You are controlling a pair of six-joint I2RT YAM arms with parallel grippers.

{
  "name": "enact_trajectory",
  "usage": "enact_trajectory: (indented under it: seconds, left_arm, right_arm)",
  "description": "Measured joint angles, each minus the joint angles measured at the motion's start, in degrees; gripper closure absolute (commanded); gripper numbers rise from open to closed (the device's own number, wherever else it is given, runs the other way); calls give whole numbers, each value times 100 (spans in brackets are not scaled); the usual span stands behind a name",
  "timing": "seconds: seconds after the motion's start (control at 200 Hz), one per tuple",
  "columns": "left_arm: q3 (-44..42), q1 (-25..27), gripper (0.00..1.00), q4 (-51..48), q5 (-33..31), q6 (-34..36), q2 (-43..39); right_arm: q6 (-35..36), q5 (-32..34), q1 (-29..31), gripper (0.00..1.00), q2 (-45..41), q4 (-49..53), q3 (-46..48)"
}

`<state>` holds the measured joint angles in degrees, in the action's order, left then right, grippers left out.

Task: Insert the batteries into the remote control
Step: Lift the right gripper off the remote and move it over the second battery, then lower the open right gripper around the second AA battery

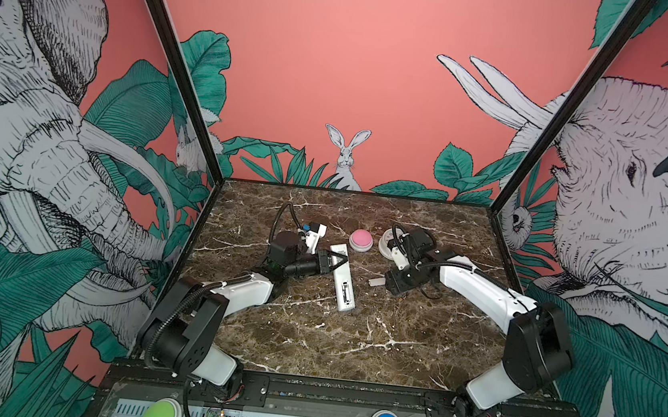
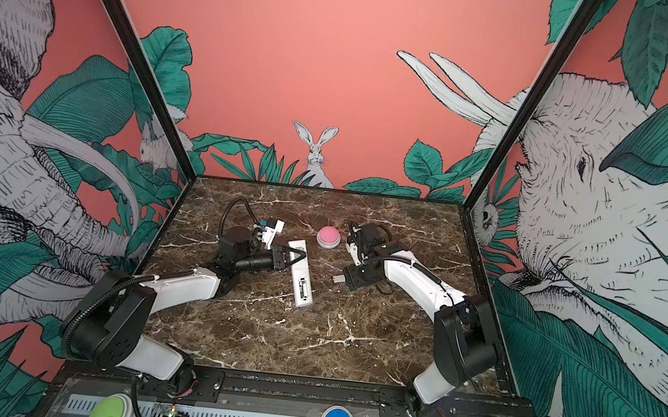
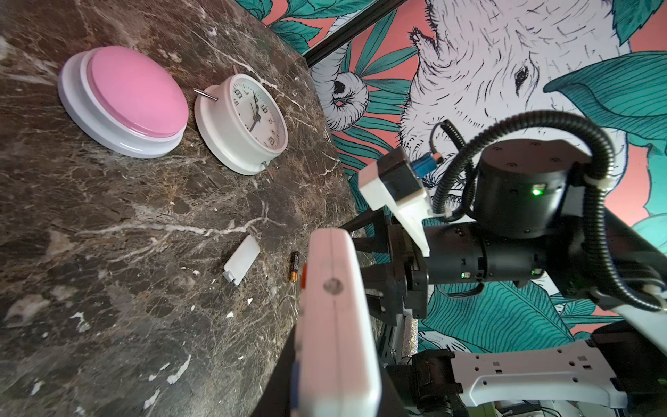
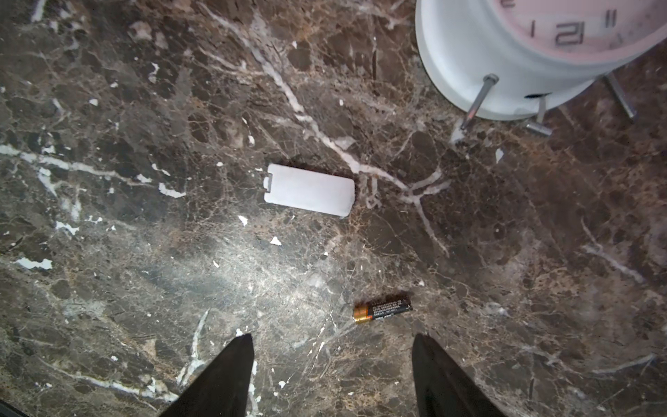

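Overhead, in both top views, your left end effector (image 1: 331, 260) is clenched on the slim white rectangular remote control (image 1: 343, 279), which is held back-up in the air over mid-desk (image 1: 311, 341). A pink dome button (image 1: 361, 239) sits at its one o'clock.

From the left wrist, one slim dark cylindrical battery (image 3: 294, 265) lies on the marble just beside the remote.

From the right wrist, your right end effector (image 4: 332, 337) is released, empty, near that battery and the flat white battery cover (image 4: 310, 189).

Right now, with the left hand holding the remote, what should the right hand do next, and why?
Probably ease the right hand forward and down to straddle the battery: its jaws stand open, the battery lies loose just ahead of them, and the left hand grips the remote control.
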<state>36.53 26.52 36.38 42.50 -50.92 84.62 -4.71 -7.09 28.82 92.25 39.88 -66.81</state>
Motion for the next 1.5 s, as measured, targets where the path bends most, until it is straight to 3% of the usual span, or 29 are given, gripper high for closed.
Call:
enact_trajectory:
  seconds: [0.525,1.5]
  left_arm:
    - [7,0,100,0,0,-2,0]
    - [105,0,100,9,7,-9,37]
  right_arm:
    - [-66,-223,-269,28,824,-35,-44]
    - [-63,-411,-485,27,1176,-195,-20]
